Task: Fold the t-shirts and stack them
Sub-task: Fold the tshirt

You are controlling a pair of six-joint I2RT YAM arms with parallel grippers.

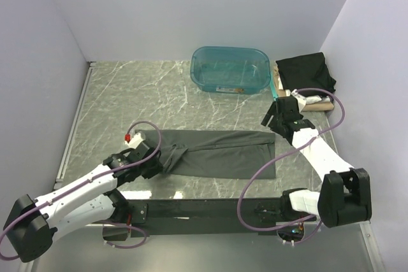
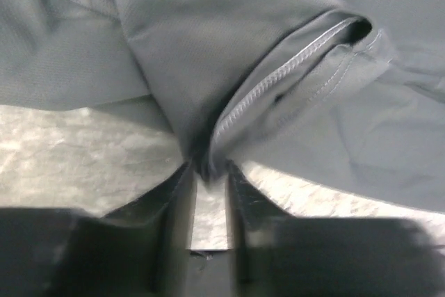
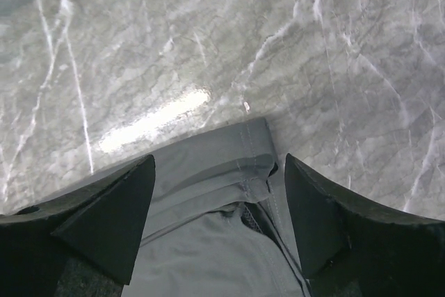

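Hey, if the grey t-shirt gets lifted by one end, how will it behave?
Probably floppy: the grey t-shirt bunches into folds by the left gripper. Likely light, since the thin cloth lies flat. Pushed, it would probably wrinkle rather than slide on the table.

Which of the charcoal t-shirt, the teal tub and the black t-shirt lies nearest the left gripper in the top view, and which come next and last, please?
From the left gripper:
1. charcoal t-shirt, at its jaws, mid-table
2. teal tub, at the back centre
3. black t-shirt, back right corner
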